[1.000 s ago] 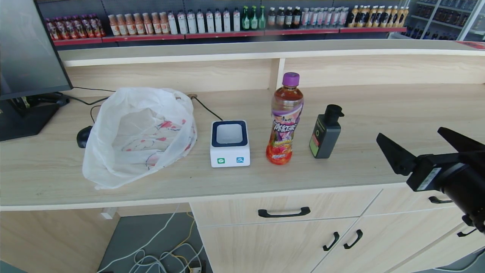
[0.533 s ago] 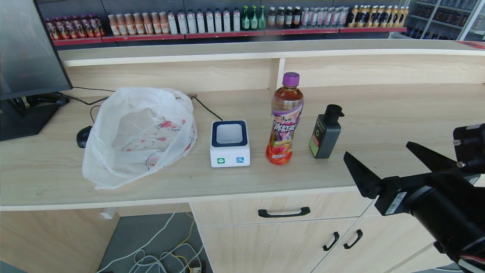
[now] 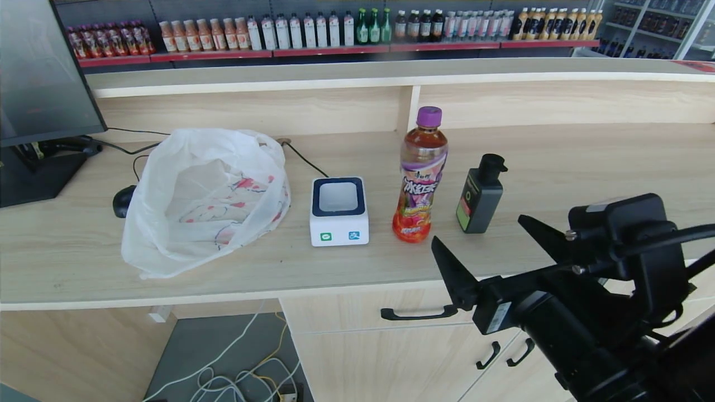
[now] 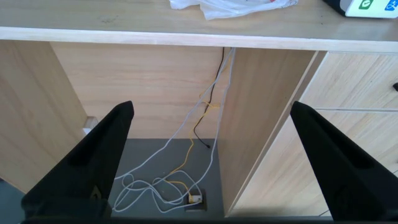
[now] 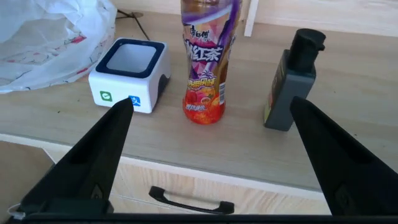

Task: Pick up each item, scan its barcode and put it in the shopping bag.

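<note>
The tea bottle (image 3: 420, 178) stands just right of the scanner (image 3: 339, 211), with the dark pump bottle (image 3: 480, 195) farther right and the shopping bag (image 3: 201, 195) to its left (all on the counter (image 3: 67, 251)). The right gripper (image 3: 476, 230) hovers before the bottles, fingers apart. The left gripper (image 4: 211, 106) is spread wide in front of the counter.

Two items (image 3: 422, 176) (image 3: 480, 195), one scanner (image 3: 339, 212), one bag (image 3: 206, 195)

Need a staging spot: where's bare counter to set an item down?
Widest bare counter: right of the black pump bottle. Also behind the scanner and tea bottle, one cable crossing. Crowded: the row from shopping bag to pump bottle; mouse beside the bag.
</note>
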Controlling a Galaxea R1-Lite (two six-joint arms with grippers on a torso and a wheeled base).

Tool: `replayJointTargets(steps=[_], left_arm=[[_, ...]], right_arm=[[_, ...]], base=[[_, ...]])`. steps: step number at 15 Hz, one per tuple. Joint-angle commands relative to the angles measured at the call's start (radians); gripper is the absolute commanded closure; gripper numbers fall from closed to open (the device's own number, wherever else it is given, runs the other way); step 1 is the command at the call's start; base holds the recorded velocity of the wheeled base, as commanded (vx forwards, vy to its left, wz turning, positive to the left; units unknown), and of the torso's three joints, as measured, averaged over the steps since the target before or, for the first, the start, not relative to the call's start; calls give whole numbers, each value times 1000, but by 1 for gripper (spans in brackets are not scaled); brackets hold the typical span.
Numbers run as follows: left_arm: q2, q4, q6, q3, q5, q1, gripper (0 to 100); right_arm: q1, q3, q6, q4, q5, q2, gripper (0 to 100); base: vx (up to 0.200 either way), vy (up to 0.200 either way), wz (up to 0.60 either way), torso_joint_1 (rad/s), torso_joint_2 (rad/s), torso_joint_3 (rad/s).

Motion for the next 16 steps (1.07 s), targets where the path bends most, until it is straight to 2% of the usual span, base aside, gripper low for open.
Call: replayJointTargets(steps=[1, 4, 8, 16], left_arm=[[0, 0, 0, 0, -1, 0, 0], [0, 0, 0, 0, 1, 0, 0], [0, 0, 0, 0, -1, 0, 0], [0, 0, 0, 0, 1, 0, 0]], right_arm=[[2, -52, 0, -4, -14, 75, 0], [2, -117, 0, -5, -29, 136, 0], [0, -127, 2, -7, -31, 167, 0], [-41, -252, -4, -16, -31, 244, 0]], base=[[0, 0, 0, 0, 0, 0], [0, 0, 0, 0, 0, 0], [0, 0, 0, 0, 0, 0], [0, 0, 0, 0, 0, 0]])
